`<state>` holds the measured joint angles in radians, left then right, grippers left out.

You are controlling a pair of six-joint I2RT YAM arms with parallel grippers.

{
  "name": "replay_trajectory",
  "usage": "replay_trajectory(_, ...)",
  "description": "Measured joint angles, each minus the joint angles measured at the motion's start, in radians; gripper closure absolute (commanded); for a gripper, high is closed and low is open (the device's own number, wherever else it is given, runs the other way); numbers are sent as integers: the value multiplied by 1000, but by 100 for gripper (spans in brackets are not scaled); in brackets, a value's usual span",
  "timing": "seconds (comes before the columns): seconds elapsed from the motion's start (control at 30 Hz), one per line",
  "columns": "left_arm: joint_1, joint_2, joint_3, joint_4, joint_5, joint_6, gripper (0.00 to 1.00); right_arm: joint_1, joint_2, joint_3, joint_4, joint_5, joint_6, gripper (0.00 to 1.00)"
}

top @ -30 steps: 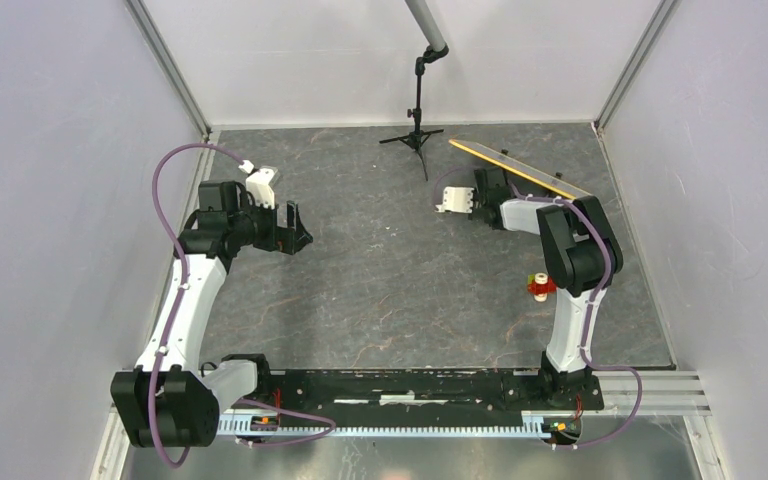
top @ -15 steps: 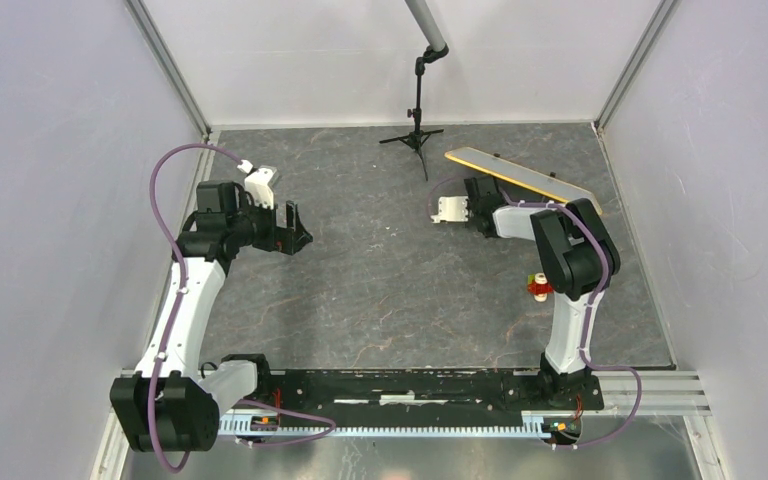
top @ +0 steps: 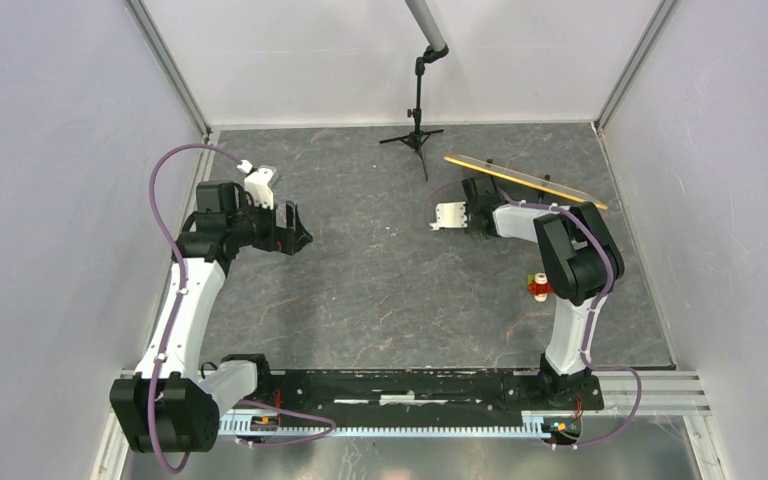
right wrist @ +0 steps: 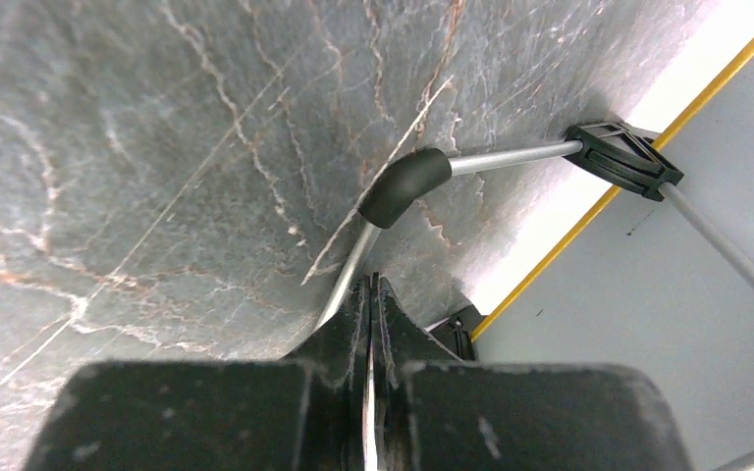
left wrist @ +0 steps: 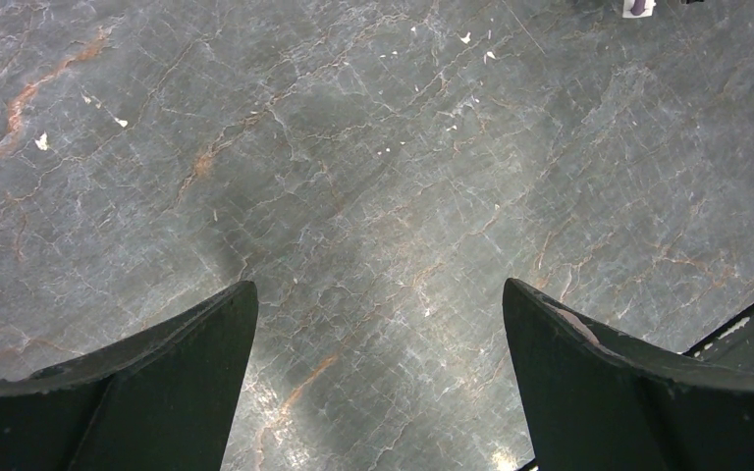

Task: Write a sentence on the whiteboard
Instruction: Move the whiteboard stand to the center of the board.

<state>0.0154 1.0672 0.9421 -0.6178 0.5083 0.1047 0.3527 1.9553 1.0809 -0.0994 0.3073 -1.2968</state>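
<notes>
The grey marbled desk (top: pixel 380 290) lies below both arms. The whiteboard (top: pixel 525 179) is tipped up on edge just beyond the right end effector (right wrist: pixel 371 285), so the top view shows mostly its tan-orange rim. Its lettering cannot be seen. That end effector's fingers are pressed together at the near end of a thin metal rod (right wrist: pixel 511 157), which bends at a black rubber elbow (right wrist: pixel 404 184) ahead of the fingertips and runs to a black clip (right wrist: pixel 623 157) on the board's rim. The left end effector (left wrist: pixel 378 287), well apart from the board, is spread wide above bare desk and holds nothing. A small red-and-orange toy (top: pixel 538 287) sits nearer the arm bases than the right end effector.
</notes>
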Motion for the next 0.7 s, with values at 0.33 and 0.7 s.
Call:
replay_trajectory(0.33,0,-6,0,0,0,0,0,64,-28,-2,-79,-12,84,100)
replay_trajectory(0.7,0,-23,0,0,0,0,0,187,-40,-27,-87,64,203,100)
